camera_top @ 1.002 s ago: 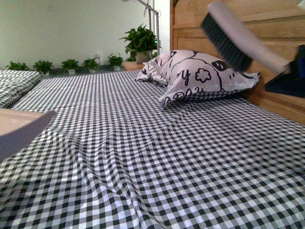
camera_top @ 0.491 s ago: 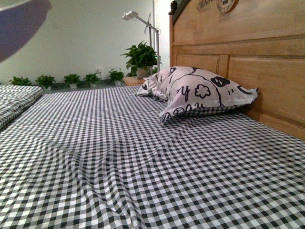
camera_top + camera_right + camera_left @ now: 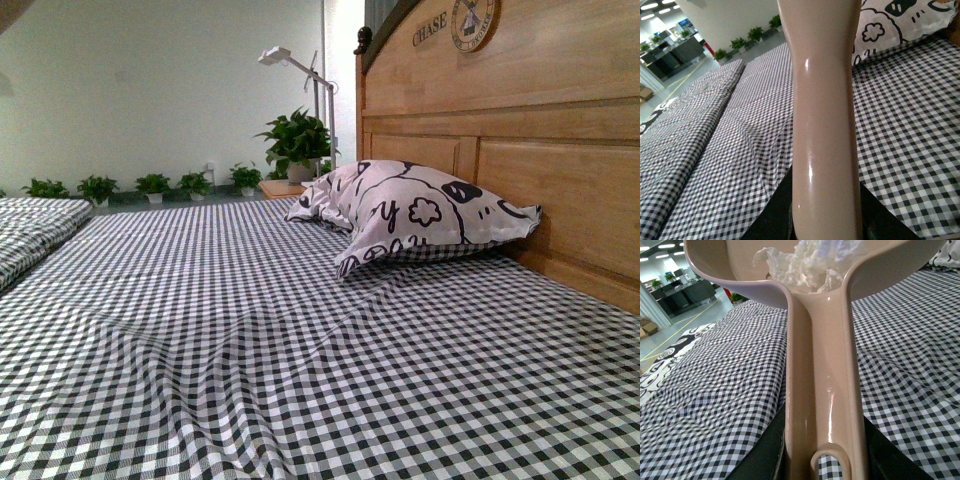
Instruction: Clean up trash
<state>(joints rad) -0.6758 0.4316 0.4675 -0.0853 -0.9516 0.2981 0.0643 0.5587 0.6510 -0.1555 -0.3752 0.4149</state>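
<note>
1. One pillow [image 3: 415, 212] with black doodle print lies against the wooden headboard [image 3: 520, 130] on the checked bedsheet [image 3: 300, 340]; in the front view neither arm shows
2. Behind the bed stand one white floor lamp [image 3: 300, 70], one large potted plant [image 3: 295, 140] and a row of small potted plants [image 3: 150, 186] along the wall
3. One wad of trash [image 3: 802, 265] lies in the scoop of the beige dustpan [image 3: 822, 365], straight out ahead of the left gripper [image 3: 822, 460], at the far end of the handle it clamps
4. The right gripper [image 3: 825, 220] grips one beige handle [image 3: 822, 100] that runs away from it and out of frame; the sheet lies below, the pillow beyond
5. Both sets of jaws are closed on their handles
</note>
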